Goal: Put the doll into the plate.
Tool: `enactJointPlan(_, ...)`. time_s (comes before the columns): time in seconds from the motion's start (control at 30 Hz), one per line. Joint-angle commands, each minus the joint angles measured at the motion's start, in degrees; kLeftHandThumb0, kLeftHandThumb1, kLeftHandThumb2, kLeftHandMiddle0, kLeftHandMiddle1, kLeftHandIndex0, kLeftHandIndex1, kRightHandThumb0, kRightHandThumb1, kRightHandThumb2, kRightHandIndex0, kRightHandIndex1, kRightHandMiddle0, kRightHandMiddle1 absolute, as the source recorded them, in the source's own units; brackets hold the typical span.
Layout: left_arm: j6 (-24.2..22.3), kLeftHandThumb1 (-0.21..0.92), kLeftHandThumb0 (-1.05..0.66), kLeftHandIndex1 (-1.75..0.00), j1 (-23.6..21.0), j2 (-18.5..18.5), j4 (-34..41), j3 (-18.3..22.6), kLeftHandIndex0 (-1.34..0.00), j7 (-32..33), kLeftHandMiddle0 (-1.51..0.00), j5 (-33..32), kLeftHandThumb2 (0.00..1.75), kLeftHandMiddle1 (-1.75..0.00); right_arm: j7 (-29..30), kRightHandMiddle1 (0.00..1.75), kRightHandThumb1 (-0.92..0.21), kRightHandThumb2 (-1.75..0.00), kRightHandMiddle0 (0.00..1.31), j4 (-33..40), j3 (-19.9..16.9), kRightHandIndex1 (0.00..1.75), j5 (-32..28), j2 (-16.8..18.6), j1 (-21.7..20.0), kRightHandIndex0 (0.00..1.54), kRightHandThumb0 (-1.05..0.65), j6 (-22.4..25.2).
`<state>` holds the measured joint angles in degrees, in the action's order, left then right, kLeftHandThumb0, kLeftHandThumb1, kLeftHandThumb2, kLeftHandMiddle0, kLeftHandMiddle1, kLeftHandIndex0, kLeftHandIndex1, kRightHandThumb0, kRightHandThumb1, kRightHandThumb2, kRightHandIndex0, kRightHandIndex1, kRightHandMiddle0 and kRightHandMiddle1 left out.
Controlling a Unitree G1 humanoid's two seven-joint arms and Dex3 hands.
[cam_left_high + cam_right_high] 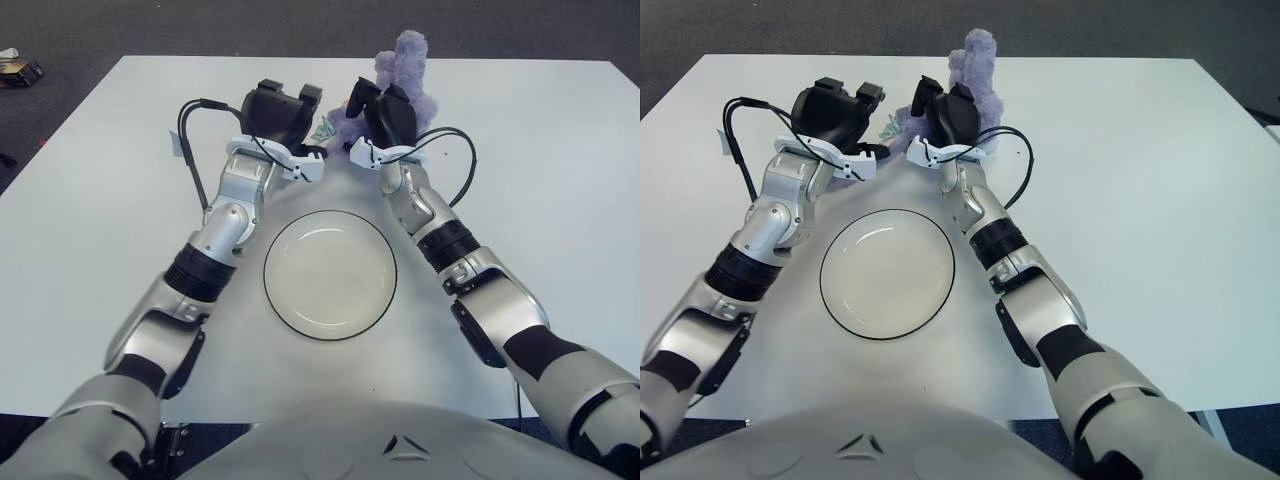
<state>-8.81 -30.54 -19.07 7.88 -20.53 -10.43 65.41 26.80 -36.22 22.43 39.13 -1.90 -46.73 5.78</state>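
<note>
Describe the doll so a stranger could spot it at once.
Start at the white table and find the round plate near its middle. Just beyond the plate, both robot hands meet at a fuzzy lavender doll. It is the only soft, purple thing there; the left hand and right hand flank it.

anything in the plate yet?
No. The plate shows only its bare white inside with a dark rim. The doll is beyond it, between the left hand and right hand, which cover its lower part.
</note>
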Motion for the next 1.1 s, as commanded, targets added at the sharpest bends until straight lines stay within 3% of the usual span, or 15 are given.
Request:
enactJointPlan(0.0, 1.17, 0.92, -0.85, -0.48, 1.23, -1.67, 1.89, 0.76, -0.24, -1.69, -0.60, -1.81, 0.36, -0.20, 1.32, 1.75, -0.53, -1.03, 0.50, -0.91, -0.13, 1.75, 0.85, -0.44, -2.07, 0.44, 0.40, -0.17)
enactJointPlan(0.33, -0.43, 0.92, -0.87, -0.45, 1.46, -1.99, 3.83, 0.02, -0.18, -7.63, -0.58, -1.38, 0.34, -0.17, 2.92, 1.75, -0.55, -1.02, 0.49, -3.08, 0.34, 1.75, 1.36, -0.52, -3.25, 0.43, 0.40, -0.28)
enactJointPlan(0.87, 0.73, 0.92, -0.88, -0.44, 2.94, -1.90, 5.92, 1.19, -0.17, -5.61, -0.60, -3.23, 0.37, -0.19, 6.60, 1.75, -0.59, -0.96, 0.48, -6.06, 2.58, 1.75, 4.48, -1.22, -4.61, 0.40, 0.39, 0.58)
enactJointPlan(1.07, -1.12, 0.92, -0.88, -0.44, 0.93, -1.25, 2.23, -0.69, -0.16, -7.09, -0.58, -0.32, 0.36, -0.18, 6.90, 1.75, -0.60, -0.95, 0.48, -6.40, 2.85, 1.75, 4.57, -1.19, -4.92, 0.40, 0.39, 0.69)
